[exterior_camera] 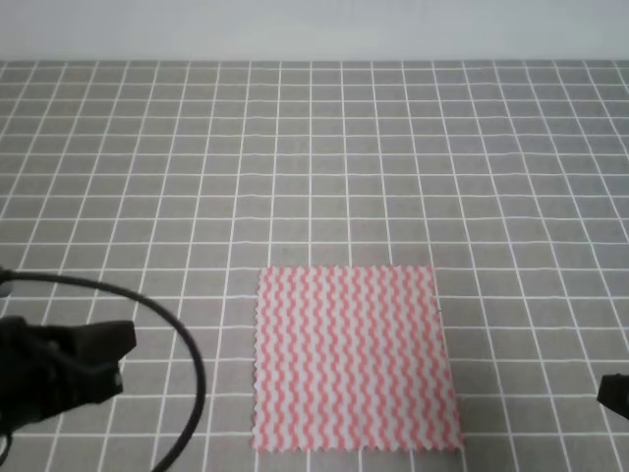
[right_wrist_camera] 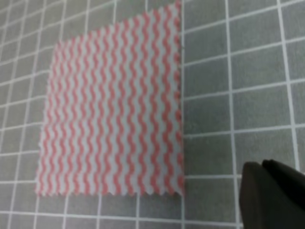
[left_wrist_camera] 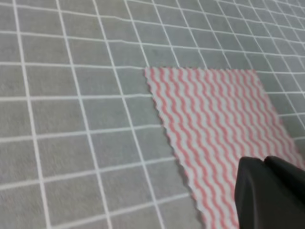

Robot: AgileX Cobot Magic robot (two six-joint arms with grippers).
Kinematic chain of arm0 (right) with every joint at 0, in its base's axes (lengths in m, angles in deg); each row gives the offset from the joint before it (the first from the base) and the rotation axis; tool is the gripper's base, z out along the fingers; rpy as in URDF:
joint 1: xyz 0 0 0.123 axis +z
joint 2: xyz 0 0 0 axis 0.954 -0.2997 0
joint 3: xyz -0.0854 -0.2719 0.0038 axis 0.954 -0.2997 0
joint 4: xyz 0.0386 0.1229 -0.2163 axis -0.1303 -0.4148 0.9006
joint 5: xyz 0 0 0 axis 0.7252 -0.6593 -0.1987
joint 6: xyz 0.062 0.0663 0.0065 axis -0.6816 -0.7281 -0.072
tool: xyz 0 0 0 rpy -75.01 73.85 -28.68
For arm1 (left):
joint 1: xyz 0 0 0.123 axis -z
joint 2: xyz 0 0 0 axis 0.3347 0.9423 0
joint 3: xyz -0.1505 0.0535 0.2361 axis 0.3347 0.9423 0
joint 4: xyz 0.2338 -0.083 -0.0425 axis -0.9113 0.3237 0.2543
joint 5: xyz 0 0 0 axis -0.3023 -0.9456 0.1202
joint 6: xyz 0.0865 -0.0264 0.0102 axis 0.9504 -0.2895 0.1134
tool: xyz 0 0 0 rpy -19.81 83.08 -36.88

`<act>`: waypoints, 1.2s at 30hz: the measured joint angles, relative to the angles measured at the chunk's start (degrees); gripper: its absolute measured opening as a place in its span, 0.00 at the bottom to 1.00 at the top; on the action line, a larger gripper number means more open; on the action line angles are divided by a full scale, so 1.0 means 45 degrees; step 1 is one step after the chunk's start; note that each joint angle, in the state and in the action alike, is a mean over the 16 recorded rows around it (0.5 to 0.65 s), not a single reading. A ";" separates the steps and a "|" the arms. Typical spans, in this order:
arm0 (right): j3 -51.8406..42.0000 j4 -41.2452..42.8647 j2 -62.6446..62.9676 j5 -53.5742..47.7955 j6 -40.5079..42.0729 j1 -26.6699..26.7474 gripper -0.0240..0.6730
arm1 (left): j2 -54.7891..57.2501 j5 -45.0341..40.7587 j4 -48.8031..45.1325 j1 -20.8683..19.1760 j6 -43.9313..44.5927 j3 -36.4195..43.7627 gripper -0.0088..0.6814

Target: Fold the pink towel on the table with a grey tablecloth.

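From the high view, the pink towel [exterior_camera: 356, 357] lies flat and unfolded on the near middle of the table [exterior_camera: 324, 157], its edges roughly square with the white grid lines. The left gripper [exterior_camera: 93, 359] sits low at the near left, well apart from the towel, pointing right toward it, with a black cable [exterior_camera: 187, 344] arching over and behind it. Whether its jaws are wide or narrow cannot be told. Only a dark sliver of the right gripper [exterior_camera: 615, 393] shows at the near right edge, also clear of the towel.

In the left wrist view, the towel [left_wrist_camera: 219, 124] spreads to the right, and a black part of the gripper [left_wrist_camera: 269, 193] fills the lower right corner; its opening is not visible.

In the right wrist view, the towel [right_wrist_camera: 114, 109] lies to the left, flat, and the gripper [right_wrist_camera: 271, 195] shows as a dark shape at lower right, over bare table; its jaw spacing cannot be told.
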 joint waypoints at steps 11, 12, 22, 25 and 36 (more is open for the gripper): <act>0.1029 -0.0151 -0.2810 0.1134 -0.0133 0.2830 0.01 | 0.2036 0.1533 0.3117 0.2193 0.3192 -0.0233 0.01; 0.1124 -0.0159 -0.3043 0.1337 -0.0218 0.3208 0.01 | 0.2123 0.1723 0.3229 0.2510 0.3281 -0.0278 0.01; 0.1824 -0.0009 -0.5294 0.2995 -0.0419 0.5827 0.02 | 0.2504 0.3308 0.3577 0.4931 0.3399 -0.0703 0.01; 0.1908 -0.0195 -0.5881 0.3155 -0.0260 0.5962 0.07 | 0.2646 0.3448 0.3588 0.5165 0.3373 -0.0765 0.01; 0.1949 -0.1882 -0.7731 0.3389 -0.0086 0.5969 0.38 | 0.3616 0.3400 0.3597 0.5256 0.3444 -0.0782 0.01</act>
